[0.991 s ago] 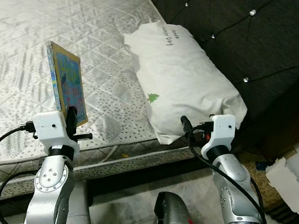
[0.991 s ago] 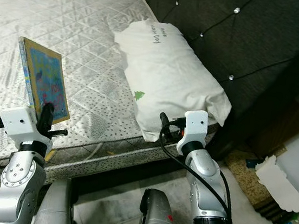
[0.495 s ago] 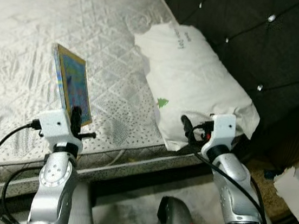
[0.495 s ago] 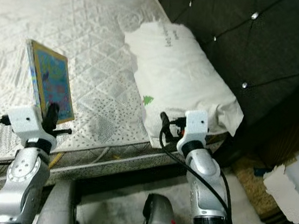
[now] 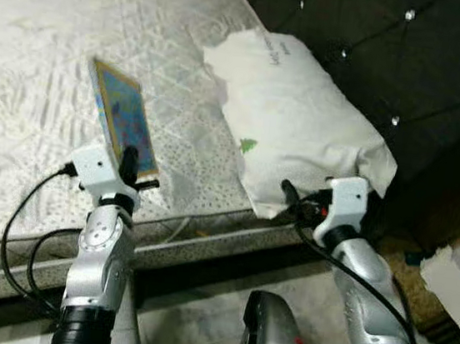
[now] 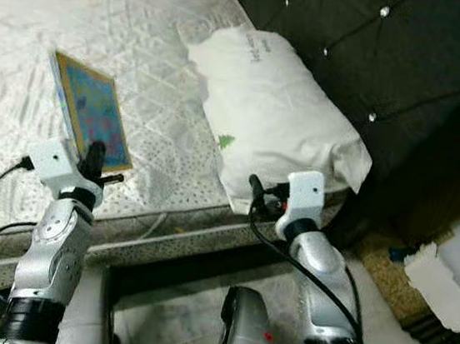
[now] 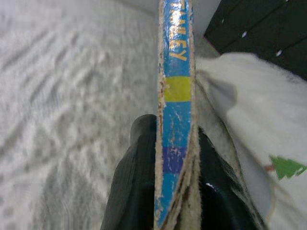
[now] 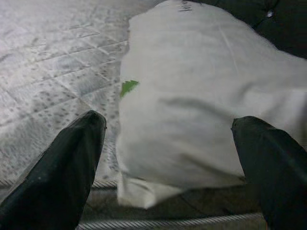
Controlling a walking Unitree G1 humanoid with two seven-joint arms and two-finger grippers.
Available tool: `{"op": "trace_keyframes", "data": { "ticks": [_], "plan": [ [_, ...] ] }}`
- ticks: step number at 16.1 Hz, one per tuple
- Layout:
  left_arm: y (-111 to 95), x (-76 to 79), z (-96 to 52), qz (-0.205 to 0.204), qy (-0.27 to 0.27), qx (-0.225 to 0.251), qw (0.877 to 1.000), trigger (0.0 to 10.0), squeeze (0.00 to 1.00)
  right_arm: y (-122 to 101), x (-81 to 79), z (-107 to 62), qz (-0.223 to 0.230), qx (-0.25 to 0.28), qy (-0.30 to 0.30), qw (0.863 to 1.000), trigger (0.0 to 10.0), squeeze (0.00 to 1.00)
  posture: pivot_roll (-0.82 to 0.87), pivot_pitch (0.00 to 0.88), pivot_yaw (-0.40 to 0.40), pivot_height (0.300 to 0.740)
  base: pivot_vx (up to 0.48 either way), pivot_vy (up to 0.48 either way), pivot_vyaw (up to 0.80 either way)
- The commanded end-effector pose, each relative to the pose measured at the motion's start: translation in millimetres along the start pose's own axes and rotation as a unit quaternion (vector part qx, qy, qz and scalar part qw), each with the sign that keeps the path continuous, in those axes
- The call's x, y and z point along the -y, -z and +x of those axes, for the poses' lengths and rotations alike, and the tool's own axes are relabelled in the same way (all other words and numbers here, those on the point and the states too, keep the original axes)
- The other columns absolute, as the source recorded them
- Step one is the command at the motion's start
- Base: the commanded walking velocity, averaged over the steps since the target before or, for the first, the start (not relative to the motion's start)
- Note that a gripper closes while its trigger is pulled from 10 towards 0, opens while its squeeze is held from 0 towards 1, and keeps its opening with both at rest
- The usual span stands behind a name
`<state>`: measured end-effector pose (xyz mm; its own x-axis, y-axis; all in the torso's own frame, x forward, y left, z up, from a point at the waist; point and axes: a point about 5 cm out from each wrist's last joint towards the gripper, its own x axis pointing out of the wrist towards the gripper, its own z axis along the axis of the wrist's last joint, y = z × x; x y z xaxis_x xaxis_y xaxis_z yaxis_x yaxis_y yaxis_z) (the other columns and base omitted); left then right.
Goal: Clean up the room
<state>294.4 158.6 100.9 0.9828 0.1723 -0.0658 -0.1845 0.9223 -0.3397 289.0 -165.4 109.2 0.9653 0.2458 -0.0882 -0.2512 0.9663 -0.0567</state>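
A thin picture book (image 5: 123, 123) with a blue, colourful cover and worn edges is held up over the front part of the bare mattress (image 5: 40, 73). My left gripper (image 5: 129, 164) is shut on the book's lower edge; in the left wrist view its spine (image 7: 175, 96) runs between the two black fingers (image 7: 136, 182). A white pillow (image 5: 298, 126) with a small green tree mark lies at the bed's right end against the dark headboard. My right gripper (image 8: 172, 158) is open just before the pillow's near corner (image 8: 192, 120), which sits between its fingers without touching.
The dark tufted headboard (image 5: 394, 66) rises to the right of the bed. On the floor at the right lie white torn cardboard (image 5: 451, 287) and small bits of litter. The mattress's front edge (image 5: 195, 247) runs just before both arms.
The camera has shifted. My left arm has tipped the book back and carried it a little to the right, toward the pillow. My right gripper stays open at the pillow's corner.
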Motion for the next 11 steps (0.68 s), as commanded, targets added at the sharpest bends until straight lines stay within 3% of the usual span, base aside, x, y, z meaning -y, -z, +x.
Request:
{"op": "trace_keyframes", "data": {
  "ticks": [1,4,6,8,11],
  "plan": [
    [7.6,13.0,2.2,-0.052,0.003,-0.02,0.998,10.0,0.0,-4.7,10.9,-6.5,-0.012,0.001,0.011,1.0,10.0,0.0,-0.14,0.088,-0.085,0.552,0.0,0.0,0.0],
    [12.7,19.7,14.9,-0.09,0.0,-0.042,0.995,10.0,0.0,-5.5,33.2,-25.6,-0.043,-0.013,0.034,0.998,10.0,0.0,-0.2,0.125,-0.087,0.552,0.0,0.0,0.0],
    [16.5,43.5,29.4,-0.148,0.042,-0.083,0.985,10.0,0.0,-9.0,53.1,-46.4,-0.069,-0.025,0.063,0.995,10.0,0.0,-0.28,0.157,-0.086,0.552,0.0,0.0,0.0],
    [22.9,60.5,37.8,-0.172,0.078,-0.141,0.972,10.0,0.0,-10.5,61.0,-59.1,-0.08,-0.034,0.075,0.993,10.0,0.0,-0.31,0.168,-0.091,0.552,0.0,0.0,0.0],
    [28.1,72.5,48.6,-0.206,0.11,-0.202,0.951,10.0,0.0,-14.8,64.3,-73.0,-0.1,-0.044,0.071,0.991,10.0,0.0,-0.36,0.176,-0.106,0.552,0.0,0.0,0.0]
  ]
}}
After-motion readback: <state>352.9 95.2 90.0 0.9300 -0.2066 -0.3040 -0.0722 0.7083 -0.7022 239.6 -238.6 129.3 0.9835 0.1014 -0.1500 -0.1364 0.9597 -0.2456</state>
